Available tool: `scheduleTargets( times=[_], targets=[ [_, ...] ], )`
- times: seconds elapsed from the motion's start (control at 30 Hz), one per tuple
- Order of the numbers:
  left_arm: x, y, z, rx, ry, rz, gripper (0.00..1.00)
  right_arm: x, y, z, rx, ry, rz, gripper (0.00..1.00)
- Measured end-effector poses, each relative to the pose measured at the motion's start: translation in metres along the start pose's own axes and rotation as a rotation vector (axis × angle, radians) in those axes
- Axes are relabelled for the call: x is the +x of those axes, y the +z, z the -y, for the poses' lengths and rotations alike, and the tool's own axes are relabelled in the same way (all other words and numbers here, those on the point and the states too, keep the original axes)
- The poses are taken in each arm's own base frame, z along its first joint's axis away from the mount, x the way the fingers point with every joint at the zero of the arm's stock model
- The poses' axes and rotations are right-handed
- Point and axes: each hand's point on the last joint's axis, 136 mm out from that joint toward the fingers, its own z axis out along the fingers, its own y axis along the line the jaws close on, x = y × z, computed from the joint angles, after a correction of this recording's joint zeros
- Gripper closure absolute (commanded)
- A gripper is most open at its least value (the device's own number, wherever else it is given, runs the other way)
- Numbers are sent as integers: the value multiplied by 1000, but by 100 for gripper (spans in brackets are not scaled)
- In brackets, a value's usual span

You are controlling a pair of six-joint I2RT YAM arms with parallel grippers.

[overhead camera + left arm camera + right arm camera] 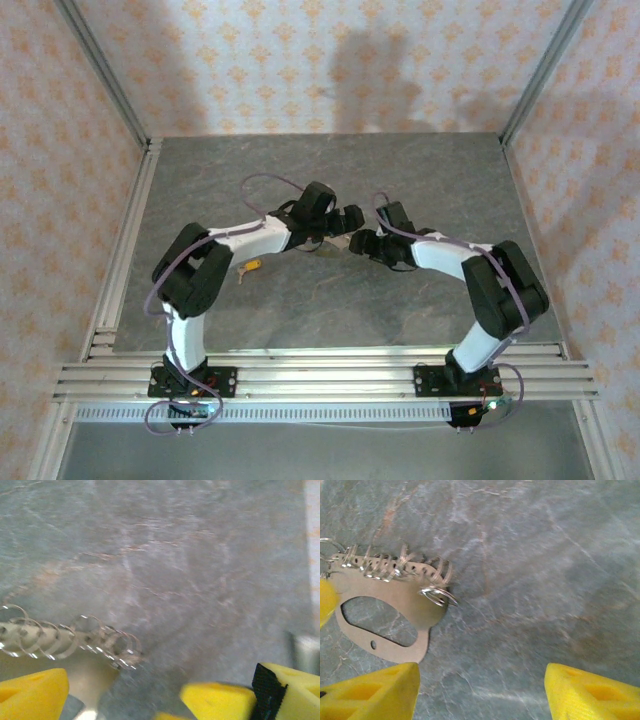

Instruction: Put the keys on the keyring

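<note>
Broadly, the grey stone-patterned table [420,180] carries everything. The left arm [240,240] and the right arm [450,258] reach in over its middle so that their heads nearly meet.

The left gripper [125,692] has its jaws spread wide. The keyring [425,617] is a flat tan plate with a handle cut-out and a row of small wire rings [395,567] along one edge. It lies flat on the table. Whether a finger of the left gripper actually presses on it to steady the plate cannot be told.

The right gripper [481,682] also stands wide with nothing between its jaws. The plate sits ahead of them and off to one side, its handle edge nearest.

Smallest is the key [252,266], yellow-headed, lying on the table well behind both sets of jaws beside the left arm, so it probably has yet to be fetched.
</note>
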Motion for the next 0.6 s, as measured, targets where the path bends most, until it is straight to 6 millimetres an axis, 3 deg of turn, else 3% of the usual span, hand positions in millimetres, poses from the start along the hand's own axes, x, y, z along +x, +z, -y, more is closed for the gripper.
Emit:
scheduleTargets(
  times=[0.13,0.23,0.33,0.6],
  targets=[
    [-7,-45,32,76,28,62,4,-10,10,-10,-15,-29,-1,35],
    [-16,-74,39,93,38,123,3,-15,16,-13,-15,-43,0,36],
    [-18,-89,33,72,47,158,3,-16,22,-12,-9,-52,-7,36],
    [-10,-101,-2,-29,40,180,3,-18,25,-13,0,-52,-25,38]
  ],
)
